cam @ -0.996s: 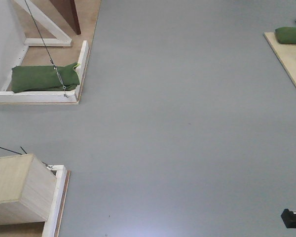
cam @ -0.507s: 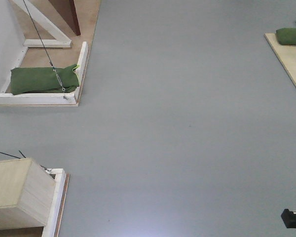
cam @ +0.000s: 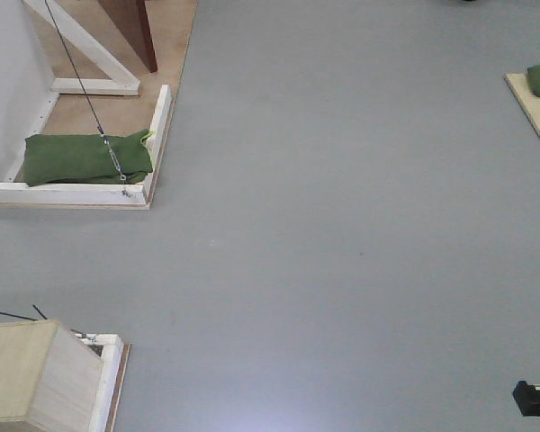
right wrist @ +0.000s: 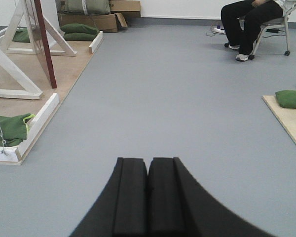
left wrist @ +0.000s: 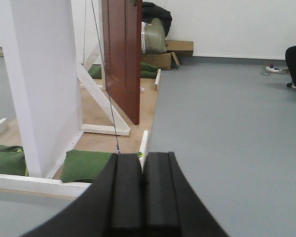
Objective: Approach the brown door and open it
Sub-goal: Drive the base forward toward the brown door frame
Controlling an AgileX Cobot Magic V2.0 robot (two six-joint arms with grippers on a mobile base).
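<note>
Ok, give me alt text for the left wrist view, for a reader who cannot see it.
A tall reddish-brown door stands ahead on a plywood base braced with white timber, seen at a steep angle, grey floor to its right. The left gripper fills the bottom edge, black fingers pressed together, a green sandbag just beyond.

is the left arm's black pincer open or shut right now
Shut: in the left wrist view the black left pincer has its two flat pads pressed together with no gap, holding nothing.

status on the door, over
Left hand shut, right hand shut, both empty. Door ahead, not reached. Sandbag and white frame lie before it.
</note>
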